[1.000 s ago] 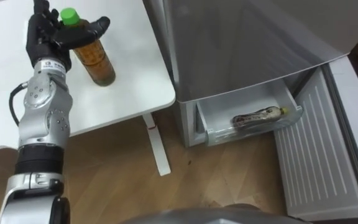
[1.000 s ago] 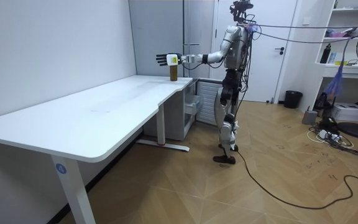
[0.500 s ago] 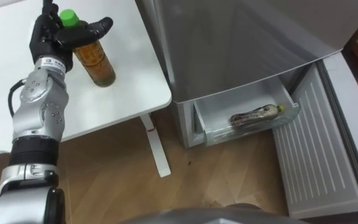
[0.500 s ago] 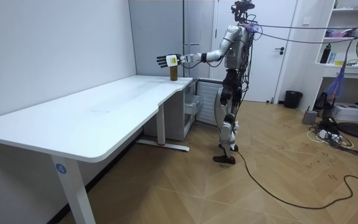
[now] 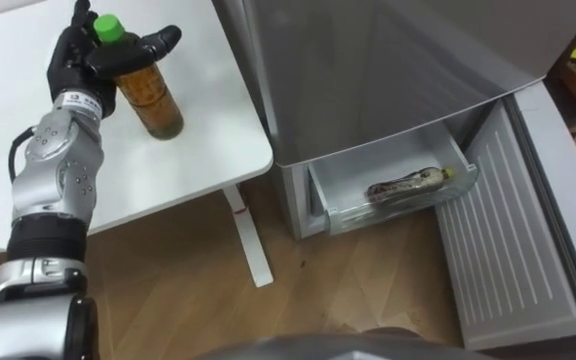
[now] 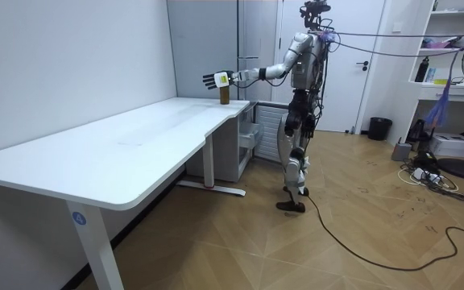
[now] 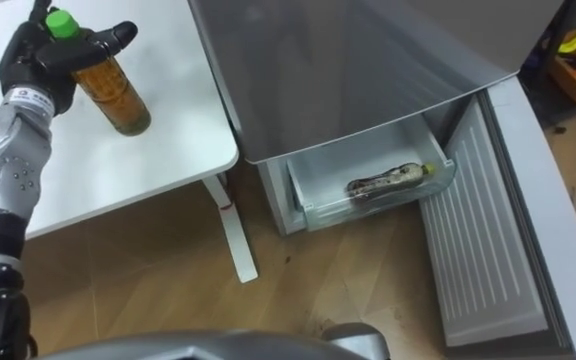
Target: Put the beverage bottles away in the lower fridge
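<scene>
A brown drink bottle with a green cap stands upright on the white table, near its right edge. My left hand is behind the bottle's neck with its fingers stretched out level and the thumb reaching across by the cap; it is open. In the room view I stand beside the fridge with my left arm stretched out to the bottle. The grey fridge has its lower drawer pulled out, and another bottle lies on its side in it.
The lower fridge door stands swung open to the right of the drawer, over the wooden floor. A white table leg stands between the table and the fridge. The upper fridge door is closed.
The whole picture has shifted a little, so the camera moved. My left hand stays at the bottle's neck and the bottle still stands on the table.
</scene>
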You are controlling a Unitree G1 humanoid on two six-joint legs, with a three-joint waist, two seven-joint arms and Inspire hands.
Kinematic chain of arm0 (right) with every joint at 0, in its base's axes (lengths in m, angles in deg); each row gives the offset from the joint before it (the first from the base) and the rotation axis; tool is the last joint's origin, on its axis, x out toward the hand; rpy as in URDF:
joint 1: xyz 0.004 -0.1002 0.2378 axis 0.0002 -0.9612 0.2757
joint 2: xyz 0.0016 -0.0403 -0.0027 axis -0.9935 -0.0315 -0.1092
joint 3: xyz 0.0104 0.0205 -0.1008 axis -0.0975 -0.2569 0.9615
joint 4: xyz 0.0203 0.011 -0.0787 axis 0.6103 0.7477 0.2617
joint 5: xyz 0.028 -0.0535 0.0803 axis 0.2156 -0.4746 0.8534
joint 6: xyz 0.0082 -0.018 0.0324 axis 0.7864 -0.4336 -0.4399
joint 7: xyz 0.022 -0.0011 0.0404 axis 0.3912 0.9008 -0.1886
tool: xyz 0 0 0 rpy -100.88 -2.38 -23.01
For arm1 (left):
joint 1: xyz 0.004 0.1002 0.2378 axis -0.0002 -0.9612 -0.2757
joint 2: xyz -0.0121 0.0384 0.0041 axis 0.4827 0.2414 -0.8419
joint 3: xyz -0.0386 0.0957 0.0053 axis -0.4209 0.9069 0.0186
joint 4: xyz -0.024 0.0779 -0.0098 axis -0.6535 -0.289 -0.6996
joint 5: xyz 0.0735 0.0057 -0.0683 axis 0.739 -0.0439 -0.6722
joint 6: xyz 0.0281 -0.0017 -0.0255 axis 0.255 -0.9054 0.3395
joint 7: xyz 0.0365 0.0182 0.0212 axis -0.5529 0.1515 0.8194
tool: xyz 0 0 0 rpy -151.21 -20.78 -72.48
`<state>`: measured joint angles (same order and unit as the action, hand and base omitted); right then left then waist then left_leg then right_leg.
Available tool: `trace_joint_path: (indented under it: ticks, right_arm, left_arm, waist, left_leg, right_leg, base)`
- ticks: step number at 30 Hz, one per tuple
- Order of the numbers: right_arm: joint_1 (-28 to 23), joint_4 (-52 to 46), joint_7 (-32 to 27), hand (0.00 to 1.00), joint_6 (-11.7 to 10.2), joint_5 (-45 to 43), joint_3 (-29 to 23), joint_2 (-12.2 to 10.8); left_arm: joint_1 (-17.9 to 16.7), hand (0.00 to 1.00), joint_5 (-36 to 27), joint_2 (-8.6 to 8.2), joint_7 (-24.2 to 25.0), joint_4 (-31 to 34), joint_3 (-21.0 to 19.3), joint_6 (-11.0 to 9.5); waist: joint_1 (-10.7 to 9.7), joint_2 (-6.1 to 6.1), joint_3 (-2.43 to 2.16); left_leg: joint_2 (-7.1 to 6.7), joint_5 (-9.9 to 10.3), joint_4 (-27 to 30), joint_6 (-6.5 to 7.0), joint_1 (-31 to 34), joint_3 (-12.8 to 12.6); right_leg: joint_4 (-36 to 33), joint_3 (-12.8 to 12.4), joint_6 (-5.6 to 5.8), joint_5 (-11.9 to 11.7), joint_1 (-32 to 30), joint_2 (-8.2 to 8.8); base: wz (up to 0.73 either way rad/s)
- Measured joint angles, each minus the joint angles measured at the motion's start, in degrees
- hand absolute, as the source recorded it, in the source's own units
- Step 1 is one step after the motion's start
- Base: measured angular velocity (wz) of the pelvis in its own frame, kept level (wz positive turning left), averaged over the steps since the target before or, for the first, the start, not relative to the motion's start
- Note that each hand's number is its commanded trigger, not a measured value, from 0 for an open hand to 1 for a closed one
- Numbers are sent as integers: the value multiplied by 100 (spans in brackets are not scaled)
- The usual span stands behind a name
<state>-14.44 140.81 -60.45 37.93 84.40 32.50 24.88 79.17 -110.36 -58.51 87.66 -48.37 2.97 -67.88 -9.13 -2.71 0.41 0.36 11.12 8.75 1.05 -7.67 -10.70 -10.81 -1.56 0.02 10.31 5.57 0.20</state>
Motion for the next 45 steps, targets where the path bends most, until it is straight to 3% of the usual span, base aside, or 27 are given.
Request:
trace_joint_path:
  ticks: [8, 24, 37, 45]
  right_arm:
    - [22, -7, -46, 0, 75, -21, 6, 26]
    - [122, -36, -231, 0, 66, -60, 12, 100]
    - [120, -28, -194, 0, 85, -160, 53, 98]
    - [98, -75, -38, 0, 129, -485, 54, 90]
  left_arm:
    - [20, 0, -6, 0, 0, -124, 4, -21]
    - [207, 0, -13, 1, -14, -398, 13, -50]
    - [210, 0, -1253, 0, -1, -351, 60, -44]
    - [210, 0, -1242, -1, 83, -336, 29, -43]
  waist:
    - [-4, 1, 13]
    - [-23, -44, -16]
    - [-23, 21, -33]
    - [15, 49, -48]
  left_leg:
    - [2, 1, -10, -2, -2, 1]
    - [1, 1, -6, -2, 24, 2]
    - [1, 0, 2, -2, 47, 29]
    - [1, 0, 14, -2, 38, 6]
  right_leg:
    - [1, 0, -5, 3, -3, -3]
    - [6, 2, -11, 8, -14, -1]
    - [7, 5, -11, 8, -52, 4]
    - [-9, -20, -12, 8, -62, 2]
  base:
    - [0]
    - [0]
    - [0]
    - [-1]
